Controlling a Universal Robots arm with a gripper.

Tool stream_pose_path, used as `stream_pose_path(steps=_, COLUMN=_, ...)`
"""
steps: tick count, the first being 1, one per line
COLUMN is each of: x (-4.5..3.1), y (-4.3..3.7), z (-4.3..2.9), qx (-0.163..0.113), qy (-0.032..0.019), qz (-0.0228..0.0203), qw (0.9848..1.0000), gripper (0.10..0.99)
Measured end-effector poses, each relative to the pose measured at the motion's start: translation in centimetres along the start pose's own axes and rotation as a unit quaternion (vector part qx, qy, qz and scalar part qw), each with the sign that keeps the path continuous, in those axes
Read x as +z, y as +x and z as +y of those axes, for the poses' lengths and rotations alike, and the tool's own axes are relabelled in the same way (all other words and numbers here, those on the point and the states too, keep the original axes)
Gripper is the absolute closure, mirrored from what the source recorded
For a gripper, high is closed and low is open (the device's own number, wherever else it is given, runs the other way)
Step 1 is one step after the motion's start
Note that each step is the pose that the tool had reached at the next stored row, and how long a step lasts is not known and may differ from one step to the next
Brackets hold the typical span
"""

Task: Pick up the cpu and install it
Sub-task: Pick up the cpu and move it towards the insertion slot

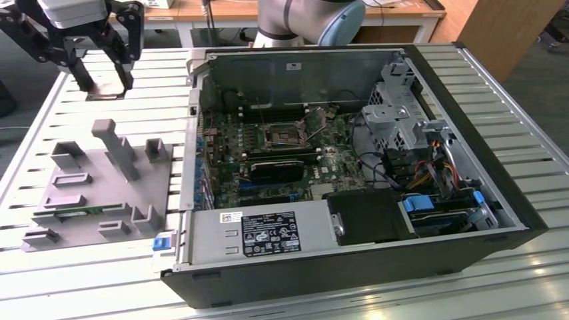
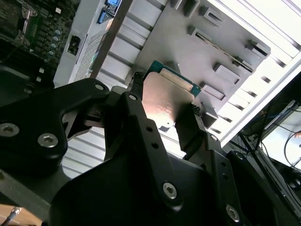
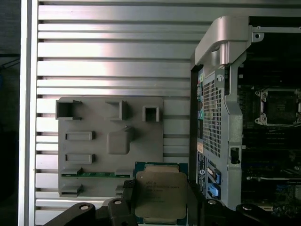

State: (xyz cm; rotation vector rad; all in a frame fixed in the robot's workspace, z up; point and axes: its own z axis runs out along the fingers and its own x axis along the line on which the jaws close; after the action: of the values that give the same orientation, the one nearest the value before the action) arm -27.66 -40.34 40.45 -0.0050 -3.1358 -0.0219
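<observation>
First wrist view: the end effector pinches the cpu by two opposite edges, metal lid toward the camera, held up off the desk. Beneath lies the grey fixture tray on the slatted surface. Beside the tray stands the open computer case, its motherboard socket visible inside.

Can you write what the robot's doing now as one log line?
gripper: shut on cpu | where: above table near grey tray, outside computer case | socket: empty
</observation>
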Motion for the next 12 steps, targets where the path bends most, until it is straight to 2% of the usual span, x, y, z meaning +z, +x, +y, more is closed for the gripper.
stream_pose_path(steps=12, x=0.0, y=-0.91, z=0.0, qx=0.0, qy=0.0, qz=0.0, qw=1.0, gripper=0.561)
